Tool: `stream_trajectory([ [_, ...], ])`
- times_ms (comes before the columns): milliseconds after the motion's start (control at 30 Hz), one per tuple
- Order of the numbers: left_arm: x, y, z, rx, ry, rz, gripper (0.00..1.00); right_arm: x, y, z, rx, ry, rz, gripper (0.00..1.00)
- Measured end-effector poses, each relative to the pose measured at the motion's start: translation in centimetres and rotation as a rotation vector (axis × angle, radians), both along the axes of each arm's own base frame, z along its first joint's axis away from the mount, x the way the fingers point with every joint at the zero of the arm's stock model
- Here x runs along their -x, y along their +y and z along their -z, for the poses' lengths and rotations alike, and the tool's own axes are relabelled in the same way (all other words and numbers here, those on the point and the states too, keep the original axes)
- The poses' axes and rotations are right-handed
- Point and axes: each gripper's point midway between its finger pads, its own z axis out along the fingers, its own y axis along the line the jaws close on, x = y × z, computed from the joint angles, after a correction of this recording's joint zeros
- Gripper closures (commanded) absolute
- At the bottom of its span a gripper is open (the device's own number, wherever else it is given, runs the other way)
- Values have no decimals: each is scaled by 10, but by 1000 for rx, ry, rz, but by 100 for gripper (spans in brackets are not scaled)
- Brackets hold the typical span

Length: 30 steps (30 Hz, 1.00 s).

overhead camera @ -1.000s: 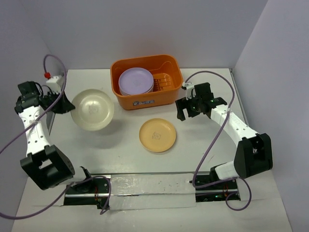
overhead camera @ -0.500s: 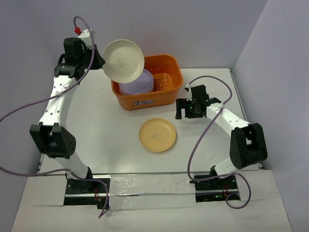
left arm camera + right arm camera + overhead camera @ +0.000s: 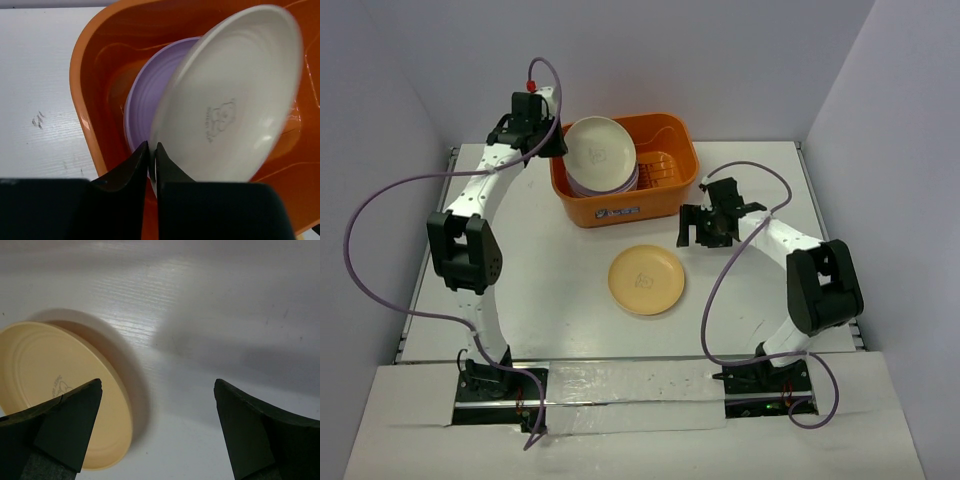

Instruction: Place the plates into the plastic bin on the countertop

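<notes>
Plates sit in three spots. You hold a cream plate (image 3: 230, 110) in your left pincer (image 3: 151, 150), whose two fingers are pressed onto the plate's rim with only that thin edge between them. The plate is tilted, its hollow face with the faint centre mark turned toward the wrist camera, and it hangs over the left half of the orange bin (image 3: 670, 195). Under and behind it, inside that same half, lies a stack of lavender plates (image 3: 145, 100). You can see several rims, but not how many plates there are. Whether the cream plate touches the stack you cannot tell from either view. The bin's right half shows its slotted, ribbed floor (image 3: 660, 168). The bin stands at the far side of the white desk (image 3: 540, 270), its small white label (image 3: 619, 212) facing the arms.

One yellow-orange plate (image 3: 646, 279) lies flat on the desk, hollow side up, in front of the bin and apart from it. Your right pincer (image 3: 156, 390) hangs above the desk just to the right of that plate, its fingers spread wide and gripping nothing. In the right wrist view the plate shows under and beside the left finger, with bare desk across the rest of the gap.
</notes>
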Motion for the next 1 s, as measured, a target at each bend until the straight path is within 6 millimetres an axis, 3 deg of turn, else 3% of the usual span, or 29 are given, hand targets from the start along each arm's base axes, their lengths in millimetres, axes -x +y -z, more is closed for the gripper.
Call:
stream_trajectory([
  [167,-6,1,-9,-2,-24,-14,34,0,10,4,-8,1,-14,1],
  [267,-12,3,-23,3,-59,-24,28,-4,14,2,-17,-20,-16,4],
  [400,-18,3,-46,13,-113,-21,24,-6,17,3,-35,-39,-16,9],
  [567,-15,0,-70,31,-163,-6,20,6,20,16,-66,-2,-7,17],
  [867,11,5,-134,31,-281,21,17,19,39,18,-155,27,-68,38],
  [1000,23,10,-158,14,-331,23,17,33,44,31,-166,68,-101,44],
])
